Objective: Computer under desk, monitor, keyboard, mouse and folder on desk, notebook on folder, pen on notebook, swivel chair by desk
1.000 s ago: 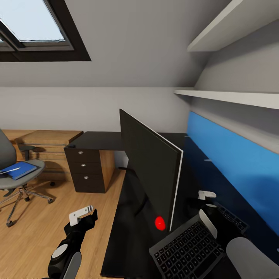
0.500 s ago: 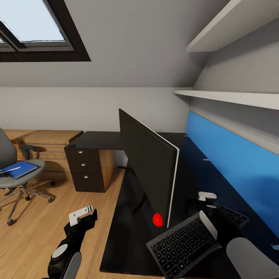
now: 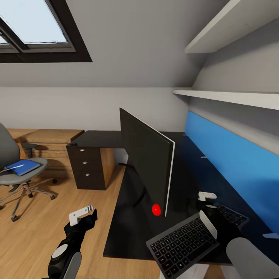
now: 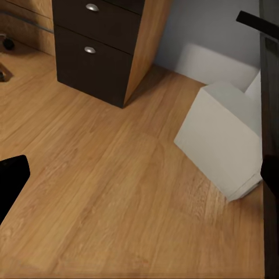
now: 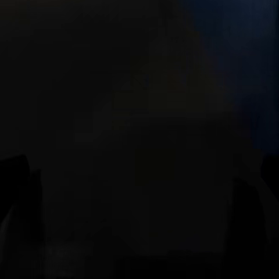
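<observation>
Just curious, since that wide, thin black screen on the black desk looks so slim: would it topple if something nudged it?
Probably fairly easily. The wide, thin black screen stands tall on only a thin curved black foot, so a push near its top could tip it. Its flat panel looks stiff, not floppy.

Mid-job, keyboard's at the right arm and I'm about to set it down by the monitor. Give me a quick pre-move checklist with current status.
1. Monitor upright on the desk: ok.
2. Keyboard over the desk: not ok, its near corner overhangs the front edge.
3. Right gripper grip on the keyboard: cannot tell, the contact is hidden and the right wrist view is dark.
4. Left gripper clear of the desk: ok, it hangs over the floor.
5. Computer on the floor by the desk: ok.
6. Folder moved to the desk: not ok, it lies on the swivel chair.
</observation>
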{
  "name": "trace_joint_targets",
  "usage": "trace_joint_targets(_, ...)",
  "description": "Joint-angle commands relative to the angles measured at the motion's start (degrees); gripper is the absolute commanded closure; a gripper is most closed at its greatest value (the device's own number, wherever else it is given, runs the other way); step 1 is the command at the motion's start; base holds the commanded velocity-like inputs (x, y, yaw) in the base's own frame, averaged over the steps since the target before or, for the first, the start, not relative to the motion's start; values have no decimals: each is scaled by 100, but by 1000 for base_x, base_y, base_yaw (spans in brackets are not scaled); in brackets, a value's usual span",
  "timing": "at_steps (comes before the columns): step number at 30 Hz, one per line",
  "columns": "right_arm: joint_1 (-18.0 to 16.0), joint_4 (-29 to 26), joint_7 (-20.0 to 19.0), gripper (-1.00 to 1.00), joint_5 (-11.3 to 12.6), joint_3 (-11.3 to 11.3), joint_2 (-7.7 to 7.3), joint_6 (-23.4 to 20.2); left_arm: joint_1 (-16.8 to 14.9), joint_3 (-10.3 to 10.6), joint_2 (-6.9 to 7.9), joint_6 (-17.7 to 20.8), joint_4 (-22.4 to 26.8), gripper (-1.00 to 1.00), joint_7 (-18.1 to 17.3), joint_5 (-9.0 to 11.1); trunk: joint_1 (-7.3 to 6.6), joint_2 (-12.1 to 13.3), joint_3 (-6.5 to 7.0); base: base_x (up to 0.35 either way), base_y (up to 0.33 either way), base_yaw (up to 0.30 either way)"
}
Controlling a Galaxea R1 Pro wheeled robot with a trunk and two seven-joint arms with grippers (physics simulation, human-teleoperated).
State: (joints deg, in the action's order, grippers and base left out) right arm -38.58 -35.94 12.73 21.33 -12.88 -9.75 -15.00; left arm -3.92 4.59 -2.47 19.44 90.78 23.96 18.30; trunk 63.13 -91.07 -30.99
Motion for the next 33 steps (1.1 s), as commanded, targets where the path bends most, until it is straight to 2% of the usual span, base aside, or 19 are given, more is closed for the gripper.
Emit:
trace_joint_targets(1, 0, 34, 55, -100, 100, -39, -10, -21, -4, 7, 1, 18, 8, -100, 44, 51, 0, -3, -8, -20, 0, 0)
trace_joint_targets(10, 0, 12, 55, -100, 101, -39, -10, 22, -4, 13, 1, 22, 1, -100, 40, 51, 0, -3, -8, -4, 0, 0)
trace_joint_targets(14, 0, -23, 55, -100, 100, -46, -10, 169, -4, 12, 1, 25, -1, -100, 42, 56, 0, -3, -8, -125, 0, 0)
trace_joint_targets(17, 0, -382, 65, -100, 100, -36, -14, 301, -4, 15, 1, 25, -14, -100, 39, 59, 0, -3, -8, -59, 0, 0)
trace_joint_targets(22, 6, -640, 71, -100, 108, -32, -18, 300, -4, 15, -6, 25, -22, -100, 38, 60, -110, 198, 82, -7, 0, 0)
trace_joint_targets(33, 8, -719, 65, -100, 109, -31, -19, 288, -4, 15, -8, 25, -38, -100, 39, 60, -352, 639, 280, 0, 0, 0)
